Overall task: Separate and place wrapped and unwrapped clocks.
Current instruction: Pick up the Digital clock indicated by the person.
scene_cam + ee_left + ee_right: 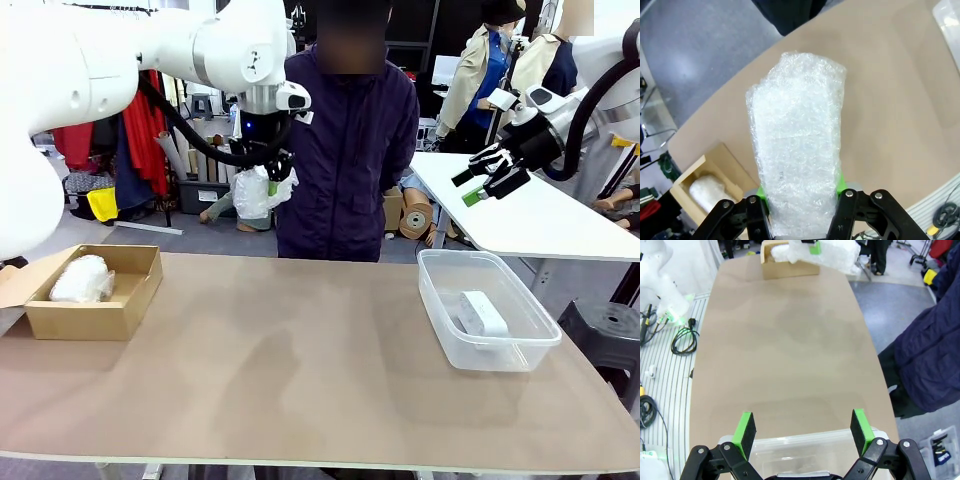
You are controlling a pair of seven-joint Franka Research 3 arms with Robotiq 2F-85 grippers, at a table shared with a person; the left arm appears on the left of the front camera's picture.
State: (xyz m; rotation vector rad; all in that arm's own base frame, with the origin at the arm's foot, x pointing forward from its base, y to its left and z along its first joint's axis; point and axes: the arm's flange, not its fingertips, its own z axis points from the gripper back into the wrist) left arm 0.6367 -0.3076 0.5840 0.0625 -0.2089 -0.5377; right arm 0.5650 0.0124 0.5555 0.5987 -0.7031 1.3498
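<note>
My left gripper (268, 186) hangs high over the table's far edge, in front of the person, shut on a wrapped clock (258, 192). In the left wrist view this white bubble-wrap bundle (797, 145) stands between the green pads (841, 183). A second wrapped clock (80, 279) lies in the cardboard box (95, 318) at the left. The bare white clock (481, 313) rests in the clear plastic bin (520, 350) at the right. Raised above that bin, my right gripper (482, 181) is open and holds nothing; its pads (745, 432) stand wide apart over the bin's rim (805, 446).
A person in a dark jacket (345, 150) stands at the far side of the brown table (300, 380); the sleeve (927, 350) is near the right arm. A white table (530, 215) stands behind at the right. Cables (682, 342) lie on the ribbed platform beside the table.
</note>
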